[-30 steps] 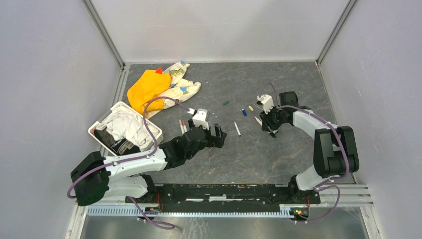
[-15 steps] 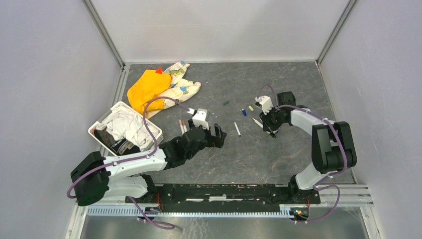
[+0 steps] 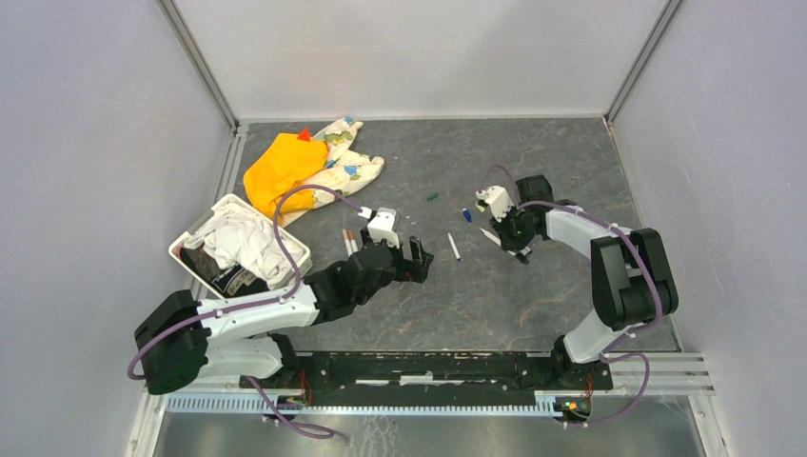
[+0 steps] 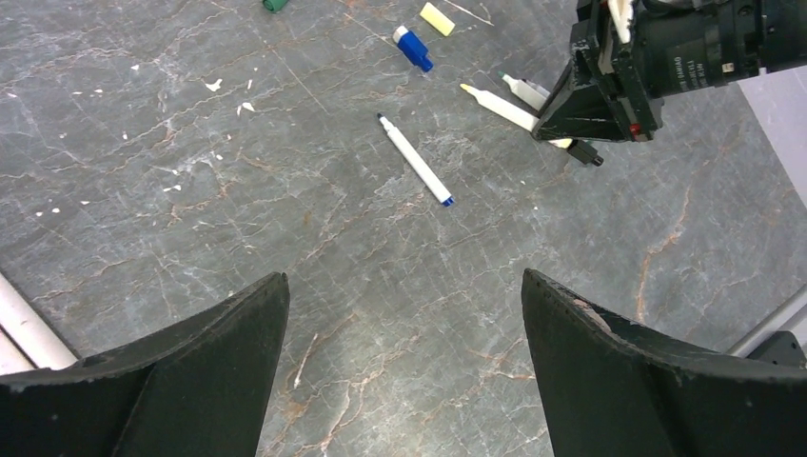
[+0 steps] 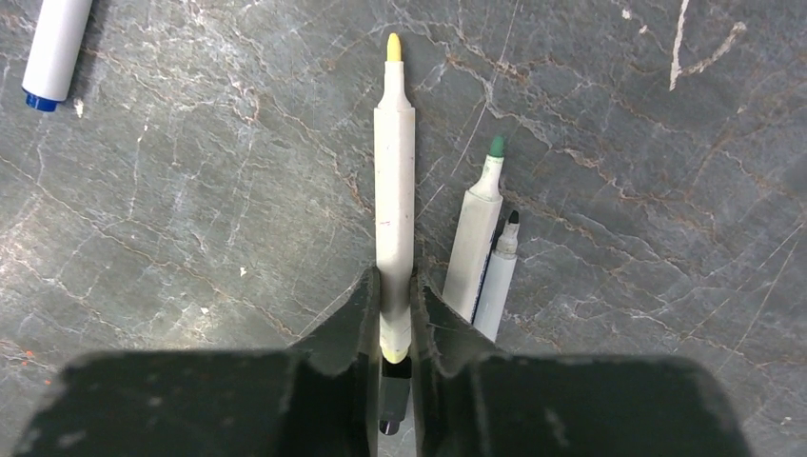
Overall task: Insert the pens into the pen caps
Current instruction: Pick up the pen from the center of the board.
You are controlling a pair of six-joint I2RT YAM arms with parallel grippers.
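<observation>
Two end effectors work over a grey marbled surface (image 3: pixel 495 305); walls (image 3: pixel 723 190) ring three sides, with a bare stretch at lower centre of the overhead view. Left end effector (image 4: pixel 402 281) spread wide, holding nothing. Right end effector (image 5: pixel 395 286) pinched on the rear of a yellow-tipped pen (image 5: pixel 394 171), white barrel, lying flat. Green-tipped pen (image 5: pixel 476 238) just beside it. Blue cap (image 4: pixel 413 48) and cream cap (image 4: pixel 437 18) sit top centre of the left wrist view.

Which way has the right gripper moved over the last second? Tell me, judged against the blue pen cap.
Yes. In the top view the right gripper has tilted left, its fingertips no closer to the blue pen cap, which has stayed put.
</observation>
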